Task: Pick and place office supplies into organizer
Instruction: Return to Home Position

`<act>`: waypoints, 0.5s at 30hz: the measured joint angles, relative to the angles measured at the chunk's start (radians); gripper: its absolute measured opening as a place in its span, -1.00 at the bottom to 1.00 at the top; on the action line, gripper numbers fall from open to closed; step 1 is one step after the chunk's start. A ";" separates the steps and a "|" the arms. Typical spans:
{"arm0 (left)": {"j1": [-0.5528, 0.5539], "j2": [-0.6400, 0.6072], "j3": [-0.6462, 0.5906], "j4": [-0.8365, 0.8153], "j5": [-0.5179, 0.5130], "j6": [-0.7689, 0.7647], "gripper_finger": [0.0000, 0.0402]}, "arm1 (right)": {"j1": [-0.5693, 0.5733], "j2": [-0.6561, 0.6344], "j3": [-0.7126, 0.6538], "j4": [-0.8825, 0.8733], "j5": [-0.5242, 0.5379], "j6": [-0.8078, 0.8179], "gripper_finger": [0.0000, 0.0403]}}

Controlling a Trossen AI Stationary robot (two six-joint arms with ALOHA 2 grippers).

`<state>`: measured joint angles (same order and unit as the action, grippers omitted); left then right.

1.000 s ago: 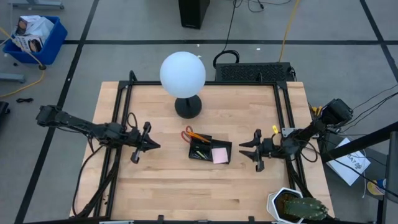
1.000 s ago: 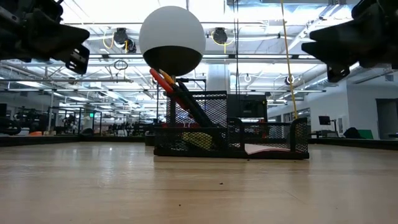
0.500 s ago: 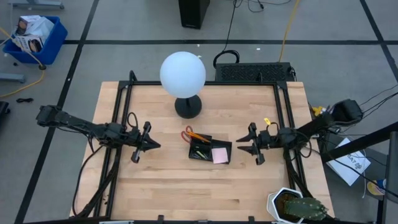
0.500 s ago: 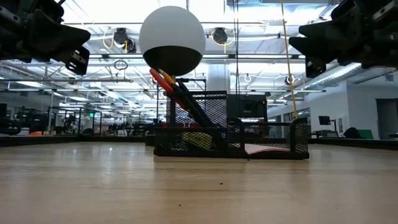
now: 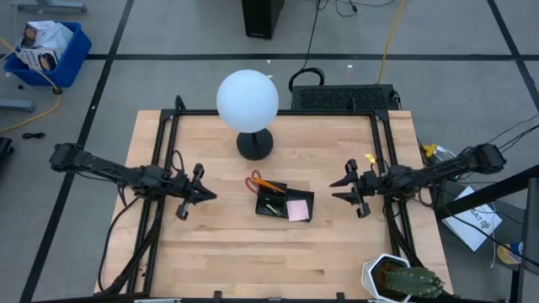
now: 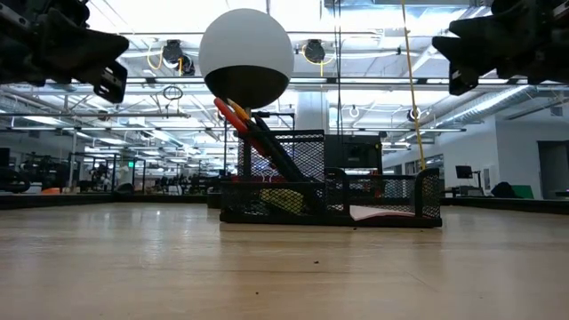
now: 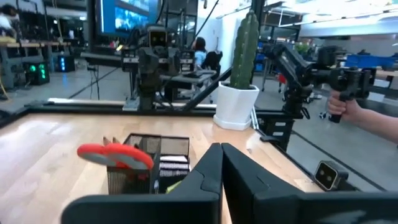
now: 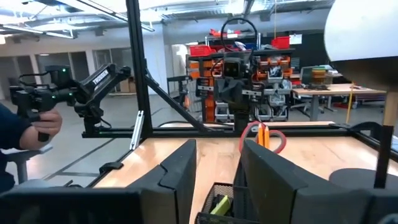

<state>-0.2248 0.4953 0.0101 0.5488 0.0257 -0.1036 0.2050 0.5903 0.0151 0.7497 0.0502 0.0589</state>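
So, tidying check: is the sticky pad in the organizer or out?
In: the pink sticky pad lies flat inside the organizer, enclosed by its black walls.

Wooden table (image 5: 219,252). White globe lamp (image 5: 248,99) on round black base (image 5: 254,145), far-centre of table. Cactus (image 5: 411,283) in white pot (image 5: 375,270) at near right corner. Black mesh panel (image 5: 344,97) just beyond far edge. On floor: blue bin (image 5: 46,52) far left, black box (image 5: 262,17) and yellow cable (image 5: 389,38) beyond table, white paper (image 5: 476,220) at right. Person's hand (image 7: 348,107) grips dark handle beyond table; blue sleeve (image 8: 7,149) shows in right wrist view.
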 joint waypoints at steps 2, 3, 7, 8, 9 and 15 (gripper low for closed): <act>-0.004 -0.012 0.000 0.000 0.004 0.014 -0.98 | -0.001 -0.065 0.000 -0.063 0.001 0.001 -0.37; -0.007 -0.017 0.000 -0.001 0.008 0.015 -0.98 | -0.001 -0.094 0.000 -0.089 0.002 0.005 -0.37; -0.014 -0.042 0.000 -0.002 0.022 0.011 -0.91 | -0.001 -0.205 0.000 -0.177 0.000 0.006 -0.37; -0.014 -0.049 0.000 -0.006 0.021 0.011 -0.89 | -0.001 -0.234 0.000 -0.190 0.000 0.003 -0.37; -0.014 -0.056 0.000 -0.012 0.021 0.011 -0.88 | -0.001 -0.262 0.000 -0.215 0.000 0.002 -0.37; -0.011 -0.101 0.000 -0.101 0.028 0.007 -0.92 | 0.000 -0.428 0.000 -0.397 -0.001 0.007 -0.37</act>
<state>-0.2360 0.3946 0.0105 0.4478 0.0533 -0.0968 0.2047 0.1619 0.0151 0.3528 0.0490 0.0664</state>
